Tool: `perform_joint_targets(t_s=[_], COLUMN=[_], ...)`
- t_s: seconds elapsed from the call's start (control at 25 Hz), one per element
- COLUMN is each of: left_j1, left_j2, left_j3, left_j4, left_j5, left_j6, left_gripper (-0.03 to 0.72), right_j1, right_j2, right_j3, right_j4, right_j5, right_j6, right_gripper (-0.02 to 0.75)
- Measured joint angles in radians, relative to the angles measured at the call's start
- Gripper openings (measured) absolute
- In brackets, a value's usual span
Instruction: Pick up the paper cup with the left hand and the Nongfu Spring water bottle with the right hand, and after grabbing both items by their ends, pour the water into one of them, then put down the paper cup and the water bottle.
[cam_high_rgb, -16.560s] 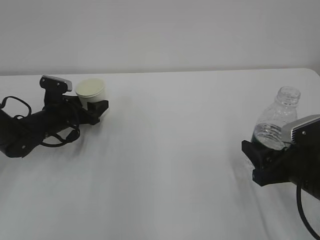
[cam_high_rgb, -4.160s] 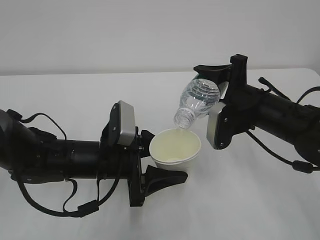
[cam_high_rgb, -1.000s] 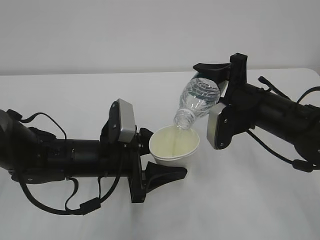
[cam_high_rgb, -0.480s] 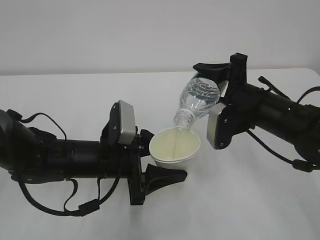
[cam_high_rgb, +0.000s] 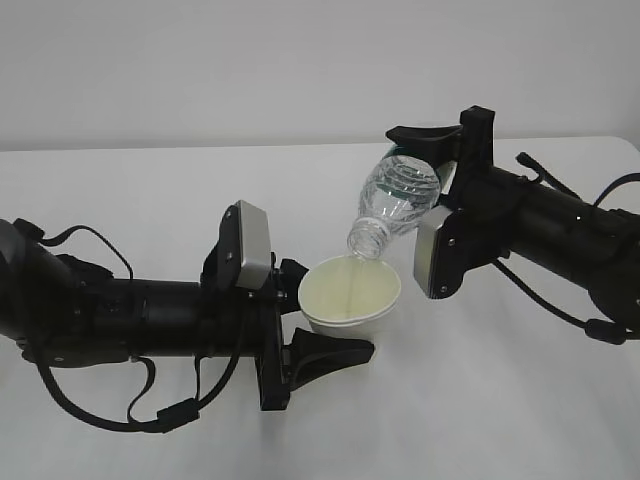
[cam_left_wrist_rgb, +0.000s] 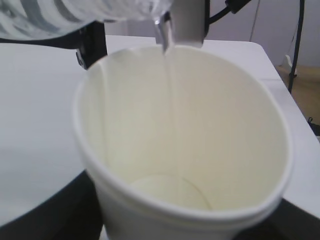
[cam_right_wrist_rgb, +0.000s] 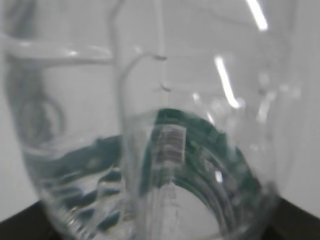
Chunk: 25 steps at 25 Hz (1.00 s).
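1. The left hand (cam_high_rgb: 305, 320) grips the paper cup (cam_high_rgb: 350, 296) by its base, holding it above the white tabletop (cam_high_rgb: 150, 190).
2. The right hand (cam_high_rgb: 435, 165) clamps the Nongfu Spring water bottle (cam_high_rgb: 395, 205) by its bottom, tilted neck-down over the cup.
3. A thin stream of water (cam_left_wrist_rgb: 170, 100) falls into the cup.

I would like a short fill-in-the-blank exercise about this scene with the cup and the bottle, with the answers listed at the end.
1. The left hand holds the paper ____.
2. The Nongfu Spring water bottle, held by the right hand, is tilted with its mouth pointing ____.
3. A thin stream of water falls ____ the paper cup.
4. The label band on the bottle is dark ____.

Missing words: cup; down; into; green
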Motion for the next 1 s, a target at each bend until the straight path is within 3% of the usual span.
perform_joint_targets(t_s=[1.0], left_j1=[0.0], left_j2=[0.0], left_j3=[0.0], left_j4=[0.0], left_j5=[0.002], left_j6=[0.0], left_gripper=[0.48], right_j1=[0.0], right_j2=[0.0], right_j3=[0.0], right_j4=[-0.004], right_j5=[-0.001], right_j6=[0.0], right_gripper=[0.483])
